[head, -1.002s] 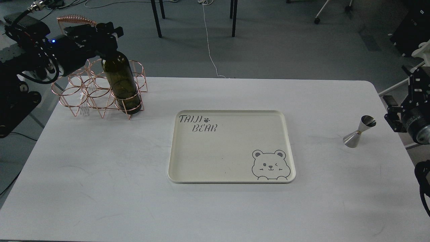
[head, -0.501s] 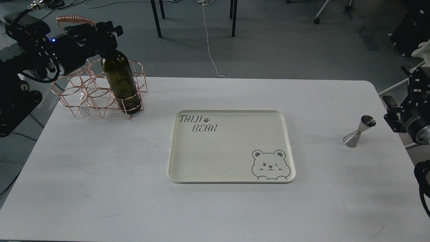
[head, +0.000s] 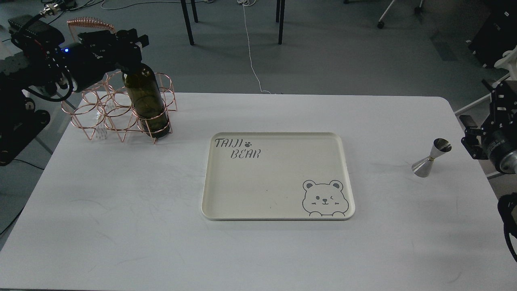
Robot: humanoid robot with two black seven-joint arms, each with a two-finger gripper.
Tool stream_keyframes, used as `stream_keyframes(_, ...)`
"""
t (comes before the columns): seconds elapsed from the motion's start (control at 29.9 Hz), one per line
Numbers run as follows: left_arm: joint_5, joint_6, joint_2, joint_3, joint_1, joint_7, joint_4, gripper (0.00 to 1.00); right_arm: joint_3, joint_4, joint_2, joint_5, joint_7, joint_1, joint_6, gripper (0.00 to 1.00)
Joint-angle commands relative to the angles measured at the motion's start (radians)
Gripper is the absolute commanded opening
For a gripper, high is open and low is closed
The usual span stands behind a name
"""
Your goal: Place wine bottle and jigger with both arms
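The dark olive-green wine bottle (head: pixel 146 101) stands in the front right ring of a copper wire rack (head: pixel 105 117) at the table's back left. My left gripper (head: pixel 130 47) sits around the bottle's neck and hides it; it looks shut on it. The silver jigger (head: pixel 431 158) stands upright on the table at the far right. My right gripper (head: pixel 469 133) is just to the right of the jigger, a small gap away, not touching it. It is dark and I cannot tell its fingers apart.
A cream tray (head: pixel 343 169) with a bear drawing and "TAIJI BEAR" lettering lies in the middle of the white table (head: pixel 121 210). Chair legs and cables are on the floor behind the table.
The left gripper and the bottle's top have hardly shifted, and the bottle stands as before in the rack. The right gripper has not moved.
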Motion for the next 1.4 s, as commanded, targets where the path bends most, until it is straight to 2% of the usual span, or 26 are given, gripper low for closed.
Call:
stream_keyframes(0.0,0.000,0.010,0.000,0.001,0.000,0.003,0.000,0.00,0.000,0.000,0.000,-0.001,0.000,-0.002,0.001,0.94)
stream_keyframes(0.1,0.000,0.012,0.000,0.001,0.000,0.005,0.000,0.01,0.000,0.000,0.000,-0.001,0.000,-0.002,0.001,0.94)
stream_keyframes(0.17,-0.001,0.012,-0.002,0.000,0.000,0.008,0.000,0.08,0.000,0.000,0.000,-0.001,0.000,-0.002,0.001,0.94)
stream_keyframes(0.2,-0.004,0.012,-0.003,-0.002,0.001,0.010,0.002,0.20,0.000,0.000,0.002,-0.001,0.000,-0.002,0.001,0.94)
stream_keyframes(0.23,-0.007,0.013,-0.003,-0.003,0.001,0.016,0.002,0.37,0.000,0.000,0.002,-0.001,0.000,-0.003,0.001,0.94)
stream_keyframes(0.27,-0.014,0.015,-0.003,-0.005,0.003,0.025,0.004,0.70,0.000,0.000,0.005,-0.001,0.000,-0.003,0.001,0.94)
stream_keyframes(0.3,-0.020,0.021,-0.006,-0.011,0.004,0.031,0.008,0.95,0.000,0.000,0.006,-0.001,0.000,-0.002,0.001,0.94)
stream_keyframes(0.4,-0.046,0.042,-0.006,-0.002,0.006,0.033,0.016,0.97,0.000,0.000,0.006,-0.001,0.000,-0.002,0.001,0.94)
stream_keyframes(0.8,-0.061,0.033,0.015,0.003,0.001,0.026,0.011,0.98,0.001,-0.006,0.008,-0.003,0.000,-0.003,0.001,0.94)
stream_keyframes(1.07,-0.184,-0.019,0.147,0.001,0.050,0.020,-0.059,0.98,0.001,-0.009,0.008,-0.009,0.000,-0.003,0.004,0.97)
stream_keyframes(1.24,-0.497,-0.103,0.221,-0.005,0.119,0.017,-0.179,0.98,0.000,-0.011,0.032,-0.019,0.000,-0.003,0.007,0.99)
stream_keyframes(1.37,-0.875,-0.102,0.215,-0.019,0.226,0.008,-0.324,0.98,0.000,-0.011,0.074,-0.019,0.000,-0.002,0.007,0.99)
